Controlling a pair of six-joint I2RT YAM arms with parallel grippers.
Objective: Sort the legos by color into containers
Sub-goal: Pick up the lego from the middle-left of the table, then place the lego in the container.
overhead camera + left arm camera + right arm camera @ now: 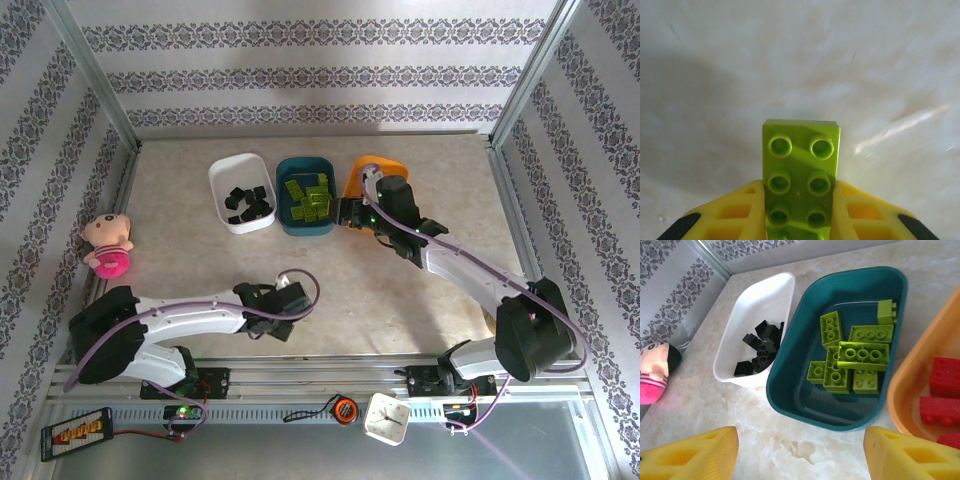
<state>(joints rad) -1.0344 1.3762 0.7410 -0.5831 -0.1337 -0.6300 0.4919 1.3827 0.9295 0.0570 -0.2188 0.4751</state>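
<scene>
My left gripper (800, 192) is shut on a lime green lego (801, 170), an eight-stud brick pinched by its long sides just over the bare tabletop. From above, the left gripper (285, 315) sits near the table's front middle. My right gripper (800, 450) stands open with nothing between its fingers, hovering in front of the dark teal tub (790, 380). That tub holds several green legos (855, 357). The white tub (770, 295) holds black legos (760, 352), and the orange tub (905, 375) holds red legos (942, 390). From above, the right gripper (350, 212) is beside the orange tub (375, 162).
The white tub (225, 175), teal tub (282, 170) and orange tub stand in a row at the back middle. A pink-and-cream doll (107, 243) lies at the left edge. Patterned walls and metal posts fence the table. A small clock (385, 417) sits on the near rail.
</scene>
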